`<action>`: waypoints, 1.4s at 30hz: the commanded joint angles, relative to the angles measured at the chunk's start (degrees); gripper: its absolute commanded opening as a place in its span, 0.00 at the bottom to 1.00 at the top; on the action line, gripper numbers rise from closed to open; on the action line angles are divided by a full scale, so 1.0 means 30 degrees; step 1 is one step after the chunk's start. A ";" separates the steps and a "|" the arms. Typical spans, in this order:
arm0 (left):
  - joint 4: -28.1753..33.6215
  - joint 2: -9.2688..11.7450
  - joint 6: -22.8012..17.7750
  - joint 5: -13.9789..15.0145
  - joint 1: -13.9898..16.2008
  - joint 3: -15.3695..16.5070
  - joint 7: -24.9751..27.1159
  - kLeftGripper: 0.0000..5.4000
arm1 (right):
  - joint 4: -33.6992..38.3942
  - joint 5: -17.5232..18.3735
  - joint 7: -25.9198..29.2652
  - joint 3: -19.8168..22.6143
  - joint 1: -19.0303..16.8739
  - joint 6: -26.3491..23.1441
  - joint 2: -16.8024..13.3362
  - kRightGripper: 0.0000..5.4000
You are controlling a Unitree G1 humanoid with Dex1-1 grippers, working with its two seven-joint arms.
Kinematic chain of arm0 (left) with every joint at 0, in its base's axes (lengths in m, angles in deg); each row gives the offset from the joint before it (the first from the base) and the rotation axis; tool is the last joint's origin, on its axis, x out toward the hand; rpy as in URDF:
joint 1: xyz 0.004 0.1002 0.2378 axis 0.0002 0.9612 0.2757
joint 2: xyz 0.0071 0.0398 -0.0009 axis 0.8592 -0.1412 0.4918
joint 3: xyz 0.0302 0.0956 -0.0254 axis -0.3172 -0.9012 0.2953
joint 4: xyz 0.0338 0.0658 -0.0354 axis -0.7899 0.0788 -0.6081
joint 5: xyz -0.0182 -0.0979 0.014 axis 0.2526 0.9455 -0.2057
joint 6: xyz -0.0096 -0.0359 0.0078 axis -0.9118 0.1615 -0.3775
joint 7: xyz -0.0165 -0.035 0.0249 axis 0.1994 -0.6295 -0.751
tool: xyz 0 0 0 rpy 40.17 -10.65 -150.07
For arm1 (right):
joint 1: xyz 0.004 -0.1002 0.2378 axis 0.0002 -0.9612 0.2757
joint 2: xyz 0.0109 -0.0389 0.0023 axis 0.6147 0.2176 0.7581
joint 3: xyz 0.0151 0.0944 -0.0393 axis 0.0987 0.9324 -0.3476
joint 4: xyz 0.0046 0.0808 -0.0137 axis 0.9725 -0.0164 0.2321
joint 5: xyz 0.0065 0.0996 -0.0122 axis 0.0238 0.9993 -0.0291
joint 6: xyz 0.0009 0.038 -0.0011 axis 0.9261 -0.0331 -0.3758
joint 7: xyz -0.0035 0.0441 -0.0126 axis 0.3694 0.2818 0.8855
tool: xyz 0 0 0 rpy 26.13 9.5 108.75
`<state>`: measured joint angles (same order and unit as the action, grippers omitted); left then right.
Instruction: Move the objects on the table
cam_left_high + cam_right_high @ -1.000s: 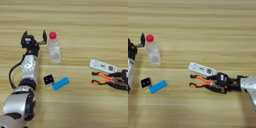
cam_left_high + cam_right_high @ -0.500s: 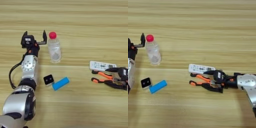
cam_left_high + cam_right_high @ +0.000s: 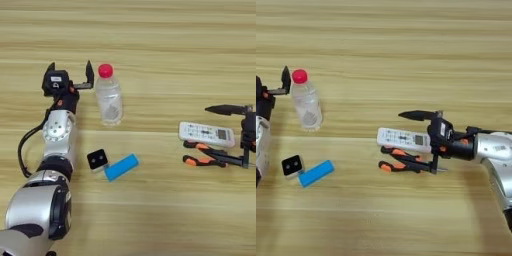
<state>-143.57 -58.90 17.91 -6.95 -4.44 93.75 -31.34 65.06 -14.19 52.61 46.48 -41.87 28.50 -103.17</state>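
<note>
Main risk as I judged it: my right pincer [image 3: 423, 142] sat wide apart over two things at once, the white remote [image 3: 404, 139] and the orange-handled pliers [image 3: 405, 163], so closing could have caught both, or pushed the remote sideways, or skidded the pliers across the surface [image 3: 406, 60]. One finger reached out beyond the remote's far side, the other lay near the pliers' metal end, whether touching it I could not tell. Remote and pliers lay just beside each other, remote farther from me, pliers nearer, both right at that pincer. Second risk: my left pincer [image 3: 70, 75] was also apart, holding nothing, with one finger just beside the red cap of the clear bottle [image 3: 108, 95]; a sideways nudge there would likely tip the bottle over. The bottle stood upright, cap on top, just right of the left pincer. The small black cube [image 3: 97, 159] and blue block [image 3: 121, 166] sat touching or nearly so, nearer me beside my left forearm, apart from both pincers.
</note>
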 commanded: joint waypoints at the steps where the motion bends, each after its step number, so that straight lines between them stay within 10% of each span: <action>1: -0.0158 0.0160 0.0113 -0.0214 -0.0366 0.0049 0.0007 1.00 | 0.0742 0.0458 -0.0690 0.0319 0.0490 -0.0447 0.0765 0.99; 11: -0.0119 0.0174 0.0162 -0.0214 -0.0312 0.0101 0.0038 1.00 | 0.0235 0.1337 -0.4703 0.1871 0.2096 -0.0524 0.3930 0.99; 18: -0.0124 0.0196 0.0192 -0.0203 -0.0279 0.0137 0.0090 1.00 | -0.3903 -0.0740 -0.9749 0.3331 0.4828 0.1759 0.6304 0.99; 32: -0.0051 0.0215 0.0279 -0.0183 -0.0164 0.0195 0.0158 1.00 | -1.8623 -0.5811 -1.9199 0.4921 0.8812 0.9122 0.6482 0.99; 42: 0.0175 0.0466 0.0324 -0.0183 0.0035 0.0221 0.0312 1.00 | -2.0388 -0.6429 -2.3404 0.5658 0.9262 1.0260 0.6211 0.99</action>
<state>-143.50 -57.94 18.47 -6.93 -4.46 94.43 -30.77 4.02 -33.37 -16.29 62.94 -14.70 58.46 -84.10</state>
